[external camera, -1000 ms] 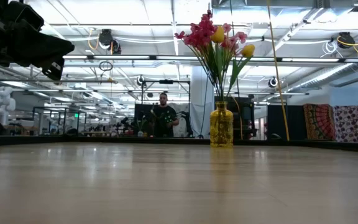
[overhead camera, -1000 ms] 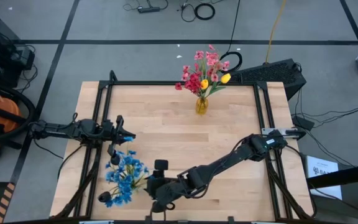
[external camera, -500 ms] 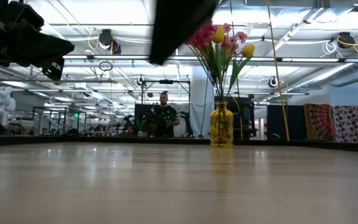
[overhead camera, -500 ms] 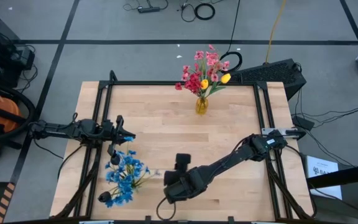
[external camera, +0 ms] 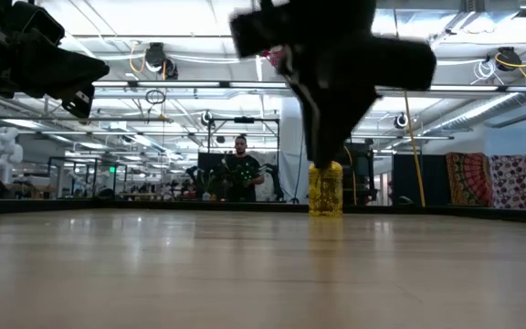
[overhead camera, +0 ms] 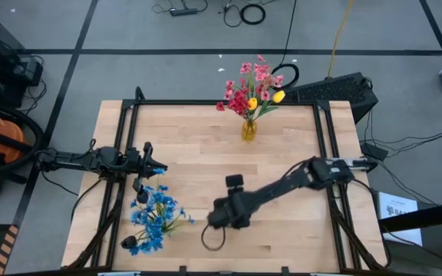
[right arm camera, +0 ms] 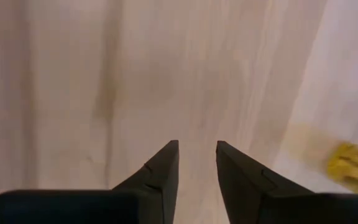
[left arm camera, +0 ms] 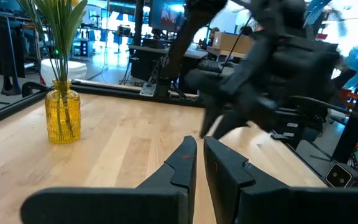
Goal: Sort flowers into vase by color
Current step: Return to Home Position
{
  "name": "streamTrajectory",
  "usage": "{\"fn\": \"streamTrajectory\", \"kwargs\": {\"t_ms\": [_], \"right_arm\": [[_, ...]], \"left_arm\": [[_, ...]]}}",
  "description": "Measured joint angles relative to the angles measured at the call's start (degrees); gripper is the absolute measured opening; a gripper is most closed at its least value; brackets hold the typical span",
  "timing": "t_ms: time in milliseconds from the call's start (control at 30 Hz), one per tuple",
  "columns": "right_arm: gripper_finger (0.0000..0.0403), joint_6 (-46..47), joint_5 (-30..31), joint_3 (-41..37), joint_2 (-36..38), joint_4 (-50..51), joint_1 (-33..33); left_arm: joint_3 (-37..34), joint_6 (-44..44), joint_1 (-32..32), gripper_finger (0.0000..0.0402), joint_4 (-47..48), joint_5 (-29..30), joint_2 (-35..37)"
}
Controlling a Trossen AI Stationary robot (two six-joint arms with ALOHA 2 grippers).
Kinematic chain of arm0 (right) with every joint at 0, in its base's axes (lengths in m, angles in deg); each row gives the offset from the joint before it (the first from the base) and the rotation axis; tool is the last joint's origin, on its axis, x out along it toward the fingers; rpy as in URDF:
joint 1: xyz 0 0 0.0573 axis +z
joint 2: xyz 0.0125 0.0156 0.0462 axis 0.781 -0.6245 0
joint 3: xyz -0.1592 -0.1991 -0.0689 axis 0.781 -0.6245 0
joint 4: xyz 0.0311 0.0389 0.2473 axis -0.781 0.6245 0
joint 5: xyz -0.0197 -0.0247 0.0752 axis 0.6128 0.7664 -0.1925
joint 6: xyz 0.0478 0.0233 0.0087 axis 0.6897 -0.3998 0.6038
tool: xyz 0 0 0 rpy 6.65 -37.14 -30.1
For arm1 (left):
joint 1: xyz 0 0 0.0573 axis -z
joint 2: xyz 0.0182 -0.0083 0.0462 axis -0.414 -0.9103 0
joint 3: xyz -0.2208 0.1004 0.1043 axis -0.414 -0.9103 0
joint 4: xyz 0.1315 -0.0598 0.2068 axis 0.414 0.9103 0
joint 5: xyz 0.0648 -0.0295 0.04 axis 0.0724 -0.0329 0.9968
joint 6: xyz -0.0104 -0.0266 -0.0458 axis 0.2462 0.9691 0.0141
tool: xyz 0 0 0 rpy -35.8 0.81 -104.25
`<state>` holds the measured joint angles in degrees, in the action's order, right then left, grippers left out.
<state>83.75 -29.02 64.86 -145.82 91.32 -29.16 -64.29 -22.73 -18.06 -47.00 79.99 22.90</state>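
A yellow glass vase point(overhead camera: 248, 129) stands at the table's far edge, holding pink, red and yellow flowers point(overhead camera: 253, 86). Blue flowers point(overhead camera: 153, 218) stand upright at the near left. My right gripper point(overhead camera: 215, 221) hangs over bare wood right of the blue flowers, tipped steeply down. It is open, with nothing between its fingers point(right arm camera: 160, 171). In the low view the right gripper point(external camera: 329, 151) hides most of the vase's flowers. My left gripper point(overhead camera: 159, 167) waits at the table's left, level and shut, just beyond the blue flowers.
A dark cable loop point(overhead camera: 213, 239) hangs below the right arm near the front edge. Black frame rails point(overhead camera: 324, 138) run along the table's sides and far edge. Bare wood point(overhead camera: 206, 165) lies between the vase and the blue flowers. A person point(external camera: 240, 169) stands far off in the room.
My right gripper has swung away from the blue flowers' stems toward the table's right and a little toward the far edge. It has tipped from nearly level to steeply downward and come into the low view in front of the vase. The blue flowers stay where they stood.
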Motion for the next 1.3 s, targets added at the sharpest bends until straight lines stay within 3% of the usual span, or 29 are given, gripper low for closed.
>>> {"fn": "streamTrajectory", "kwargs": {"t_ms": [133, 267, 533, 633, 800, 1000, 1300], "right_arm": [[0.0086, -1.9, -5.0, -20.2, 10.6, -12.4, -4.0], [0.0072, -0.1, -5.9, -42.9, 25.1, -29.5, -8.5], [0.0039, -0.5, -8.3, -81.9, 58.0, -81.9, -17.4], [0.0027, -1.8, -8.4, -92.3, 66.1, -93.0, -19.1], [0.0003, -5.1, -17.8, -103.8, 77.8, -98.8, -20.5], [0.0001, -8.9, -27.7, -111.3, 89.1, -101.9, -20.7], [0.0000, -11.7, -25.8, -113.8, 97.6, -107.9, -20.8]], "left_arm": [[0.0, 0.0, 0.0, 0.0036, 0.0, 0.0, 0.0], [0.0, 0.0, 0.0, 0.0036, -0.1, 0.0, 0.0], [0.0, 0.0, 0.0, 0.0036, 0.0, 0.0, 0.0], [0.0, 0.0, 0.0, 0.0036, 0.0, 0.0, 0.0], [0.0, 0.0, 0.0, 0.0036, 0.0, 0.0, 0.0], [0.0, 0.0, 0.0, 0.0036, 0.0, 0.0, 0.0], [0.0, 0.0, 0.0, 0.0036, 0.0, 0.0, 0.0]]}}
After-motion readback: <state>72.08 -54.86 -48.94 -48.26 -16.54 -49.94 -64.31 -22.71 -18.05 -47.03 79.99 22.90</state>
